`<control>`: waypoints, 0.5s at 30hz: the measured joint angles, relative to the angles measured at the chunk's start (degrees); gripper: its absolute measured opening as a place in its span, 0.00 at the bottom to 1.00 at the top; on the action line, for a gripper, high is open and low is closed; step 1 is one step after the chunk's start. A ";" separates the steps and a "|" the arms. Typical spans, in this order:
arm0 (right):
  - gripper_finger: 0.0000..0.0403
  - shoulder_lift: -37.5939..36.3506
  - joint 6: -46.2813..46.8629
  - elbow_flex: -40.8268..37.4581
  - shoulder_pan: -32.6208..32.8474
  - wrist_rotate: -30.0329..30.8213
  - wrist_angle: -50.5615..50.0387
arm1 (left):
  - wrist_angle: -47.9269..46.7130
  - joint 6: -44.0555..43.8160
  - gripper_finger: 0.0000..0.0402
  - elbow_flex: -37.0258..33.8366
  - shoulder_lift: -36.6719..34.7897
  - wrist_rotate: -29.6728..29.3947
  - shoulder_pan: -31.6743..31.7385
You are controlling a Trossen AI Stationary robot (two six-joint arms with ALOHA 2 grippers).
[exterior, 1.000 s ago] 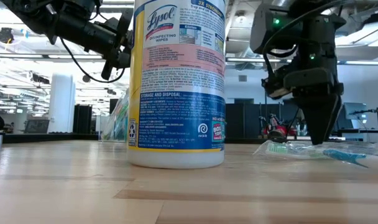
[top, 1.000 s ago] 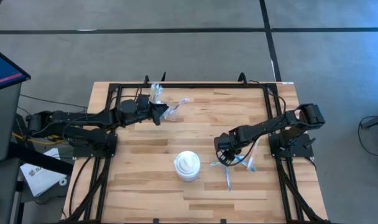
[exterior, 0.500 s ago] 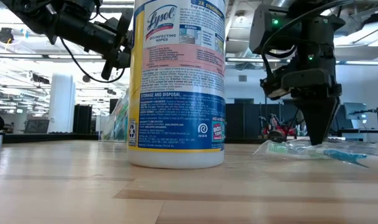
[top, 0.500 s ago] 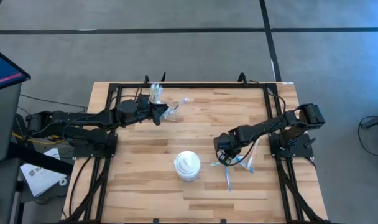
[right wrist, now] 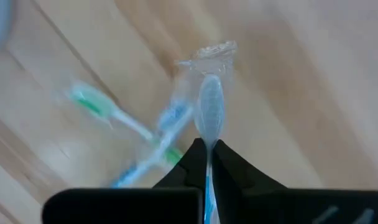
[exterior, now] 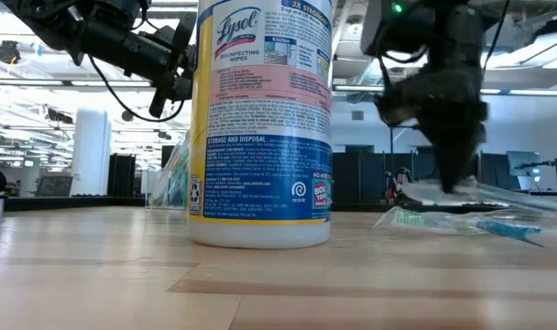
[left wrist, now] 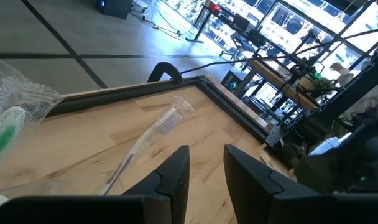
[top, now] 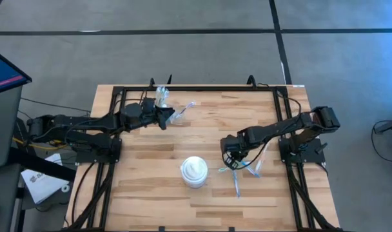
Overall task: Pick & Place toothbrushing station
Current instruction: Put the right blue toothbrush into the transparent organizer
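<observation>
2 arms | right end effector (right wrist: 209,155) pinched on wrapped toothbrush (right wrist: 209,112), right of tabletop (top: 151,193) middle | left end effector (left wrist: 204,165) half-open, empty, back-left | lift straight, quickly

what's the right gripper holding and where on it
The right gripper is shut on a blue toothbrush, pinching its thin handle below the head, which sticks out past the fingertips. The other brushes lie on the table.

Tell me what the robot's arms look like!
Two thin black jointed arms, the left arm and the right arm, with black cables along them. Each hand ends in two dark pointed fingers. A small green light glows on one arm in the low view.
</observation>
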 joint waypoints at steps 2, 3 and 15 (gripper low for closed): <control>0.01 -1.27 -0.31 0.90 -0.96 1.16 -0.63 | 0.01 0.00 0.24 0.00 0.00 0.00 0.00; 0.01 -1.93 -0.67 1.55 -1.43 1.53 -0.54 | -0.01 0.00 0.24 0.00 0.00 0.00 0.00; 0.00 -7.81 -7.92 10.75 -7.63 7.71 2.45 | 0.04 -0.02 0.24 0.00 0.00 0.02 -0.02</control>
